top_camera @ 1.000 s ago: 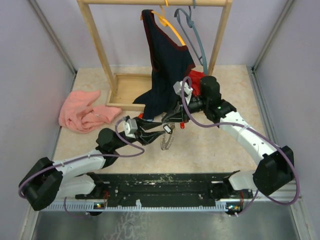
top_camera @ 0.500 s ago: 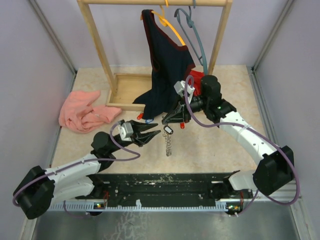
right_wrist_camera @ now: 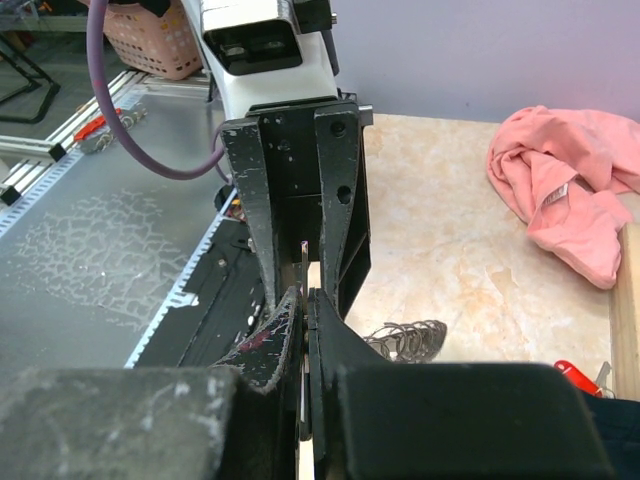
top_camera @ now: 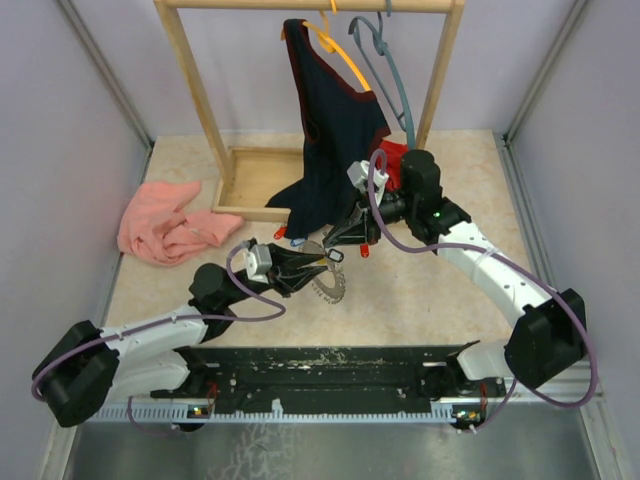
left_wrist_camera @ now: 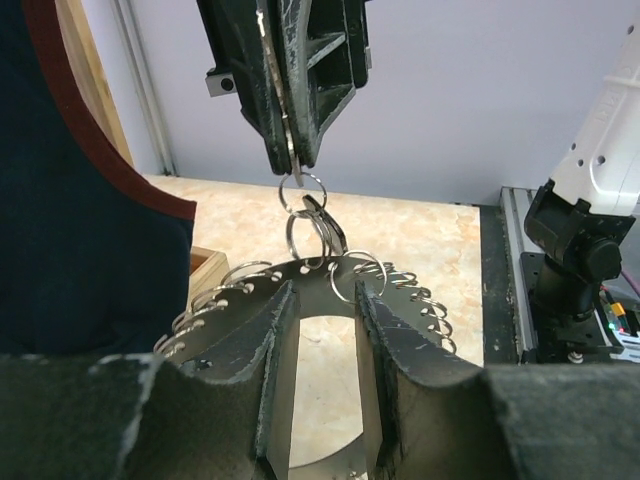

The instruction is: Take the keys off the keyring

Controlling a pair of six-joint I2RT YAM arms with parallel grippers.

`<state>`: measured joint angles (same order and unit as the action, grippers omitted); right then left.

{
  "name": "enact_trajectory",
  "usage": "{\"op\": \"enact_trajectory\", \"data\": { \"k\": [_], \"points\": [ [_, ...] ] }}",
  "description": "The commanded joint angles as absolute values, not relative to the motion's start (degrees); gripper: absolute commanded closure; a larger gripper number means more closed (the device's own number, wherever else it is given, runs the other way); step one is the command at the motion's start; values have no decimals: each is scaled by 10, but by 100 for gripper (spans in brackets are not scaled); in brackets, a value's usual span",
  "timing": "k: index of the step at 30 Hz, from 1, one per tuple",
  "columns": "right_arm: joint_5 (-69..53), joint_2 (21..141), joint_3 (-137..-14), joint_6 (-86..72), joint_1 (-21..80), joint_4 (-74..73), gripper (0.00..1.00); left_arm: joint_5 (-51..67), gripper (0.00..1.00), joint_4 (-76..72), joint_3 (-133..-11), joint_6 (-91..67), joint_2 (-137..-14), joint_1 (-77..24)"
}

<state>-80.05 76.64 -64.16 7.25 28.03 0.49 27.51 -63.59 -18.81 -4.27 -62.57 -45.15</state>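
Observation:
The keyring (top_camera: 330, 288) is a flat grey disc with a wide hole and many small wire loops along its rim. It hangs tilted below my right gripper (top_camera: 335, 240). That gripper is shut on the thin metal blade of a key (right_wrist_camera: 303, 260), whose small split ring (left_wrist_camera: 303, 190) links to the keyring (left_wrist_camera: 228, 300). My left gripper (top_camera: 312, 262) comes in from the left. Its fingers (left_wrist_camera: 275, 330) stand apart over the disc's face, and the hole shows between them. A red-tagged key (top_camera: 365, 252) and a blue-tagged key (top_camera: 298, 241) lie on the table.
Behind stands a wooden rack (top_camera: 200, 100) with a dark garment (top_camera: 330, 130) hanging low over the work spot, plus an orange hanger (top_camera: 335, 45) and a grey-blue hanger (top_camera: 390, 70). A pink cloth (top_camera: 160, 225) lies at the left. A black rail (top_camera: 320, 362) runs along the near edge.
My left gripper drew back left, then returned to the keyring with its jaws narrowing. The keyring swung from hanging edge-on to tilted face-up. The right gripper stayed put.

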Motion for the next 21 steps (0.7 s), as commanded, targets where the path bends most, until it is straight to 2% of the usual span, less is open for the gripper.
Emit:
{"op": "enact_trajectory", "data": {
  "k": [1,21],
  "points": [
    [-811,768,-641,69,279,38,100,242,66,-665,-203,-51,-625,-470],
    [-802,772,-631,51,283,60,100,129,70,-664,-216,-32,-642,-512]
  ]
}}
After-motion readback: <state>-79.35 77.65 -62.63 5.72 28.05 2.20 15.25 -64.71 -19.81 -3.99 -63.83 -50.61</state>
